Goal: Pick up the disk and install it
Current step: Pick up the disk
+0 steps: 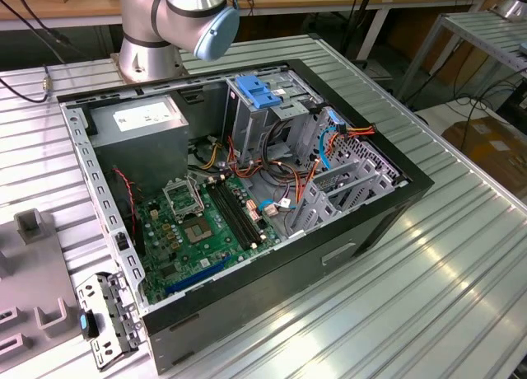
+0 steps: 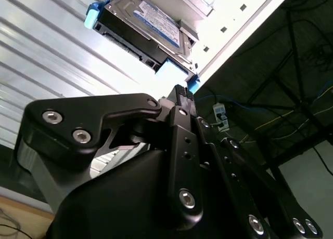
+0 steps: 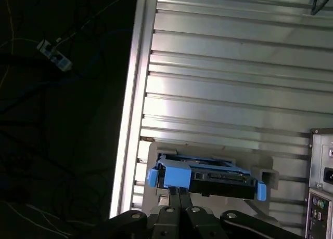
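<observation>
Hand (image 3: 177, 191): in both wrist views I see its two black fingers (image 2: 178, 96) pressed together, closed, with nothing between them that I can make out.
Hand position: in the wrist views the tips line up with one blue rail (image 3: 169, 175) of the disk. I cannot tell how far from it they are, or whether they touch it.
Disk (image 3: 216, 181): it lies flat in a grey holder (image 3: 265, 169), with a blue rail at each end. In the second wrist view I read its white label with a blue band (image 2: 156, 21) as facing up.
Tabletop (image 3: 234, 67): ribbed aluminium. The holder stands near its edge, and beyond that edge I see a dark floor with loose cables and a power strip (image 3: 54, 54).
Case (image 1: 362, 231): open and lying on the tabletop in the exterior view. In the first wrist view its rear panel is near the holder, apart from it.
Case interior: a green motherboard (image 1: 206, 231), a grey power supply (image 1: 140, 123), a drive cage with a blue latch (image 1: 259, 92), and orange, red and blue wiring (image 1: 329, 140).
Arm (image 1: 177, 16): its base stands on the tabletop at the far side of the case.
Exterior view's left: grey blocks (image 1: 33, 231) and a metal bracket (image 1: 103, 321) lie on the tabletop beside the case.
</observation>
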Controlling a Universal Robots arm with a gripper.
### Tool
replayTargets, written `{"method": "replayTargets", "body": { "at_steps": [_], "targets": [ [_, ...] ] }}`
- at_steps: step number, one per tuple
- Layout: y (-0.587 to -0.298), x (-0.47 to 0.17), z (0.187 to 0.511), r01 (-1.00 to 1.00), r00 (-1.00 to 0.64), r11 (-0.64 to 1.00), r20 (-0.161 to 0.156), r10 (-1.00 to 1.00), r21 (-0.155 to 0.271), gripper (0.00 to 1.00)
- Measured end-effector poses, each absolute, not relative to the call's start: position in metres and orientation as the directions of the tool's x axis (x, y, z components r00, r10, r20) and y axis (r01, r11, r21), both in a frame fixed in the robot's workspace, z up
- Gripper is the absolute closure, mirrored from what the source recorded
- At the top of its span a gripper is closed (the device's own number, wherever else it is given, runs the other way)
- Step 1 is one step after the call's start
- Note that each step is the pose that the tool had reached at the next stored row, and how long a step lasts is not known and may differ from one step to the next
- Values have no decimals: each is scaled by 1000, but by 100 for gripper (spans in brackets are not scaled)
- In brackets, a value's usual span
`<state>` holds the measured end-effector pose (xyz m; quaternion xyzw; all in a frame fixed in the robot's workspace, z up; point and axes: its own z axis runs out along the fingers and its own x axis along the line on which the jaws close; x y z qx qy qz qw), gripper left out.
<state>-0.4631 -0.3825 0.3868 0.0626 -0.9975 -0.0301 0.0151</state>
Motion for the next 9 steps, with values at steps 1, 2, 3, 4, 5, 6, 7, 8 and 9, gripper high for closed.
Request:
{"method": "replayTargets", "body": {
  "at_steps": [1, 2, 3, 4, 5, 6, 7, 8, 9],
  "targets": [
    [-382, -463, 387, -140, -990, 988, 26, -142, 62, 89],
    [-382, -463, 387, -154, -987, 986, 26, -155, 62, 89],
    [-383, -463, 387, -181, -983, 981, 26, -183, 62, 89],
    [-383, -463, 387, -202, -979, 977, 26, -204, 62, 89],
    [-383, -463, 387, -226, -973, 972, 26, -228, 62, 89],
    [-382, -463, 387, -244, -969, 968, 26, -246, 62, 89],
    [-383, -463, 387, -268, -963, 961, 26, -270, 62, 89],
    [-383, -463, 387, -283, -958, 957, 26, -285, 62, 89],
    [-382, -463, 387, -300, -953, 952, 26, -302, 62, 89]
  ]
}}
